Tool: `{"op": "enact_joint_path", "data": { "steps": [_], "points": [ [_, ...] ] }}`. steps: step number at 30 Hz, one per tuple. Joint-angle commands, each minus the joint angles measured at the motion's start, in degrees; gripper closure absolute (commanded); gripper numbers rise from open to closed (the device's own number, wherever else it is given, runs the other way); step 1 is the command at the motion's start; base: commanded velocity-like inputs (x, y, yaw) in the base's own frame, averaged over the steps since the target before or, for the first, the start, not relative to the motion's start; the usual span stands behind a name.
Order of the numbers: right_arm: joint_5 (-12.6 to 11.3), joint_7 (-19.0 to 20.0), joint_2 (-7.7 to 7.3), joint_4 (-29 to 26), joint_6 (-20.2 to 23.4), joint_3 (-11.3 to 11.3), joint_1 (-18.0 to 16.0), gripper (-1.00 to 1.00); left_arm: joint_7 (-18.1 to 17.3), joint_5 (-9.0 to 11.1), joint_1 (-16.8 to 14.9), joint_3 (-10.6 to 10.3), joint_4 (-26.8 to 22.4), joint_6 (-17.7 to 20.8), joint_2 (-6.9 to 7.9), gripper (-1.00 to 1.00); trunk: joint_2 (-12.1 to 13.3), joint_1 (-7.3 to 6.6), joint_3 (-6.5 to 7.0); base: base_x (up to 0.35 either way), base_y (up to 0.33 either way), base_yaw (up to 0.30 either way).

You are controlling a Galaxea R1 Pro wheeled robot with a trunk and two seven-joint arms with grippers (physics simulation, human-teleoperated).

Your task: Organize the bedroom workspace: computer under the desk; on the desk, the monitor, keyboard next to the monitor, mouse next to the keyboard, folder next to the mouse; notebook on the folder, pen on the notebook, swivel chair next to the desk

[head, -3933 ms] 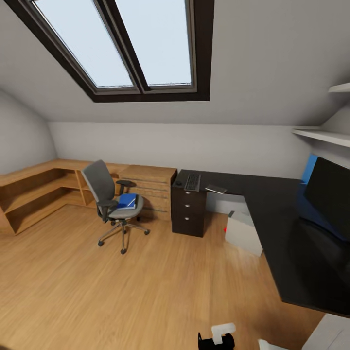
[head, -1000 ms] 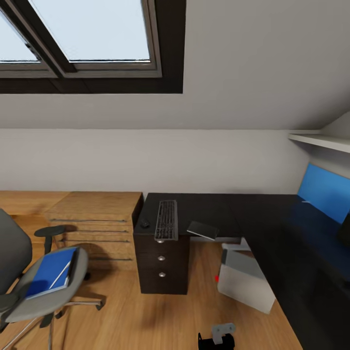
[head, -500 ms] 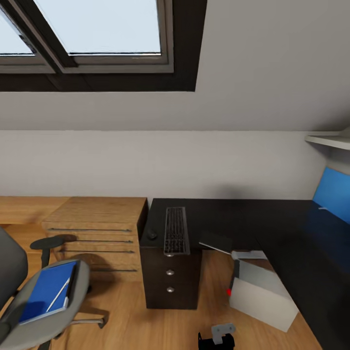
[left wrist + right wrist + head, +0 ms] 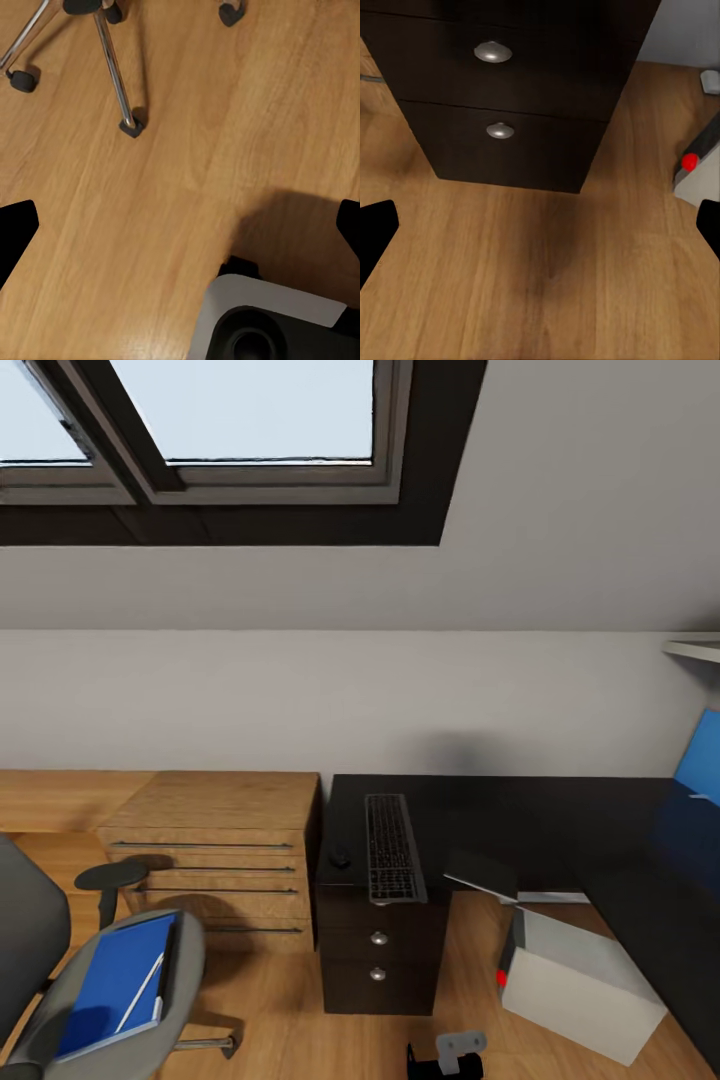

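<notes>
In the head view, a black slab keyboard [image 4: 391,847] and a small dark mouse [image 4: 340,857] are seen on the dark L-shaped desk [image 4: 560,822] at centre, a white box-shaped computer [image 4: 583,985] on the floor at lower right, and a blue flat folder [image 4: 112,982] on the grey swivel chair [image 4: 40,970] at lower left. An approach is judged under way; reaching the folder would come next. The monitor is cut off.

In the left wrist view, chrome chair legs [image 4: 112,71] cross the upper left. Both grippers are spread wide, nothing held.

In the right wrist view, dark desk drawers [image 4: 510,97] are faced.
</notes>
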Motion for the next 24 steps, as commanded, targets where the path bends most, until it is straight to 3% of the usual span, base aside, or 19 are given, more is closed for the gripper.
{"op": "enact_joint_path", "data": {
  "steps": [1, 9, 16, 24],
  "points": [
    [-0.3, -0.2, 0.05, 0.1, -0.2, 0.5, 0.0, -1.00, 0.4, 0.4, 0.0, -0.5, -0.1, -0.1, 0.03, -1.00, -0.1, 0.01, -0.07, -0.009, 0.131, 0.000],
    [-0.4, -0.2, 0.05, 0.1, -0.2, 0.4, 0.0, -1.00, 0.4, 0.4, 0.0, -0.5, -0.2, -0.3, -0.06, -1.00, -0.1, 0.01, -0.07, -0.002, 0.037, 0.000],
    [-0.5, -0.2, 0.05, 0.1, -0.3, 0.5, 0.0, -1.00, 0.3, 0.4, 0.0, -0.5, -1.9, -0.2, -1.01, -1.00, -0.1, 0.01, -0.07, 0.000, 0.001, 0.000],
    [-0.5, -0.2, 0.05, 0.1, -0.3, 0.4, 0.0, -1.00, 0.7, 0.5, 0.0, -0.4, -2.1, 0.4, -1.54, -1.00, -3.3, 1.77, -1.51, 0.000, 0.000, 0.000]
  ]
}}
